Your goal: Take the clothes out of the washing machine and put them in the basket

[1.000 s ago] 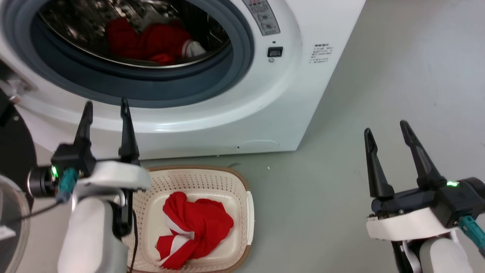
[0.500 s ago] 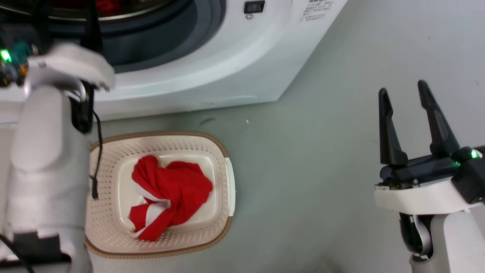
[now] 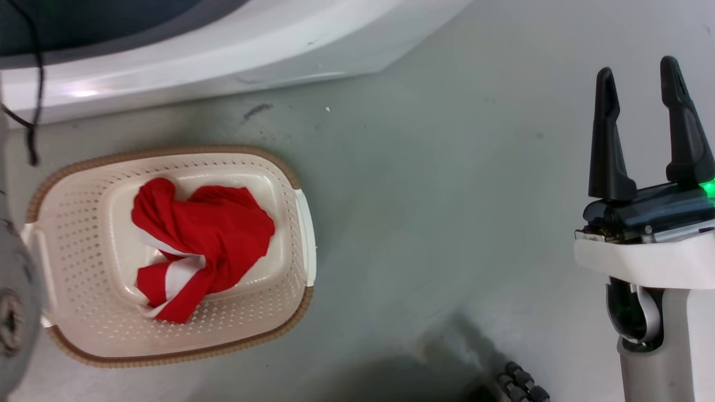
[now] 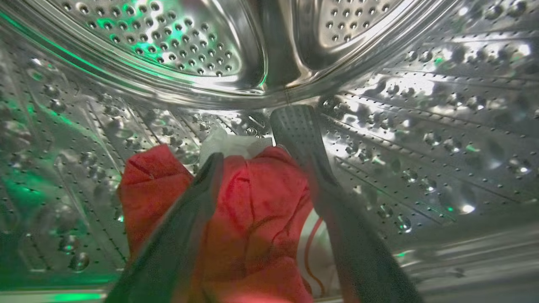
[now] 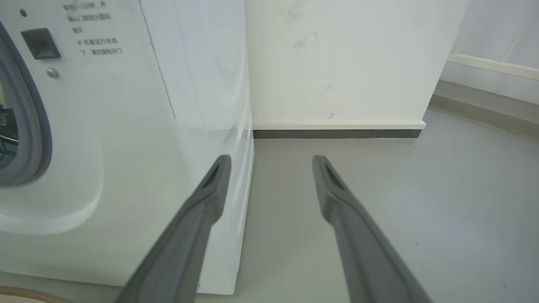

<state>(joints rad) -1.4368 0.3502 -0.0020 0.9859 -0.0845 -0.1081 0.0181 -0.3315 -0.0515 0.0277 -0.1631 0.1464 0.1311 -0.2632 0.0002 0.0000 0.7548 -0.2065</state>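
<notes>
In the left wrist view my left gripper is deep inside the washing machine's steel drum. It is open, with its two fingers either side of crumpled red clothes that have a white part at the back. One red and white garment lies in the cream basket on the floor, just in front of the washing machine. My right gripper hangs open and empty over the floor well to the right of the basket. The right wrist view has this gripper beside the washer's front corner.
My pale left forearm and a black cable cross the far left beside the basket. Grey floor stretches between basket and right arm. A white wall with a dark baseboard stands behind the washer. Part of my base shows at the bottom.
The head camera has tipped down, so most of the porthole has left its view. My left arm has moved from beside the basket towards the porthole. The right gripper stays open.
</notes>
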